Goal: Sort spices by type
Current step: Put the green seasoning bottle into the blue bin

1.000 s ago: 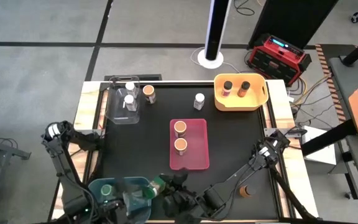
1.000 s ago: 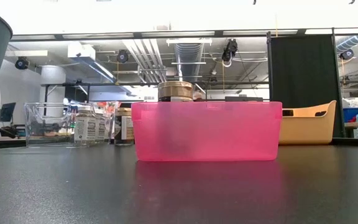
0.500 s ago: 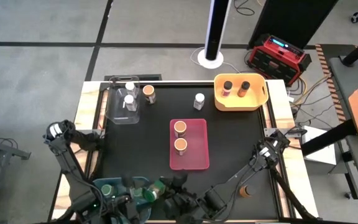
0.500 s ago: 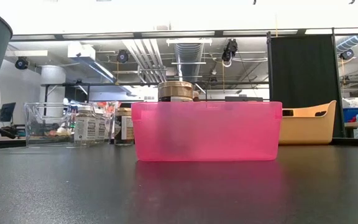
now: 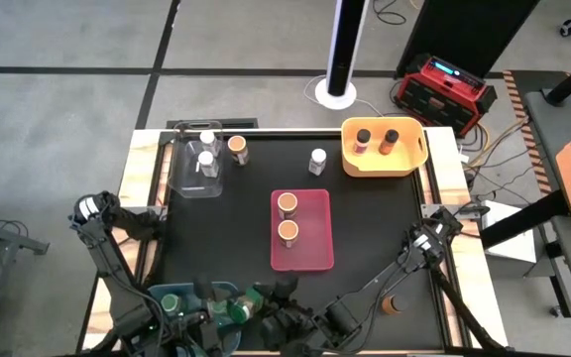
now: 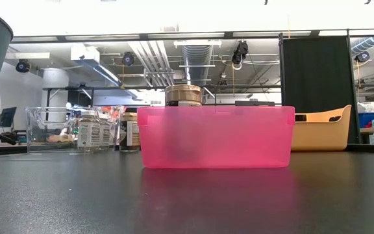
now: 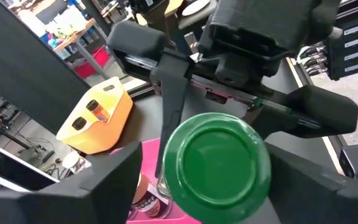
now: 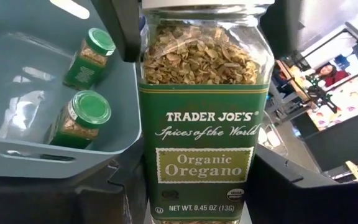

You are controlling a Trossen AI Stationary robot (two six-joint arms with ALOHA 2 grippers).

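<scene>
Your right gripper (image 5: 256, 295) sits at the near edge of the table, its jaws pinching a green-lidded oregano jar (image 8: 204, 118) between them; the label reads "Organic Oregano" and the dried leaves fill the glass above it. Just beside those jaws is the blue bin (image 8: 55, 152), with 2 more green-lidded jars (image 8: 79, 118) standing inside it. Your left gripper (image 5: 211, 315) hovers right over that bin, next to the right one, and its wrist camera looks across the table at the held jar's green lid (image 7: 219, 165), which sits between its 2 dark fingers (image 7: 104, 186); its jaws are spread to either side of the lid, not touching it. Well ahead of both sets of jaws, the pink bin (image 5: 317, 253) holds 2 orange-lidded jars (image 5: 287, 206), the yellow bin (image 5: 409, 159) holds 2 dark-lidded jars (image 5: 363, 137), and the clear bin (image 5: 181, 178) holds 2 white-lidded jars (image 5: 206, 159). 1 orange-lidded jar (image 5: 237, 149) and 1 white-lidded jar (image 5: 317, 160) stand loose between those bins, and another orange one (image 5: 393, 304) stands alone, off to the outer side of your right arm.
</scene>
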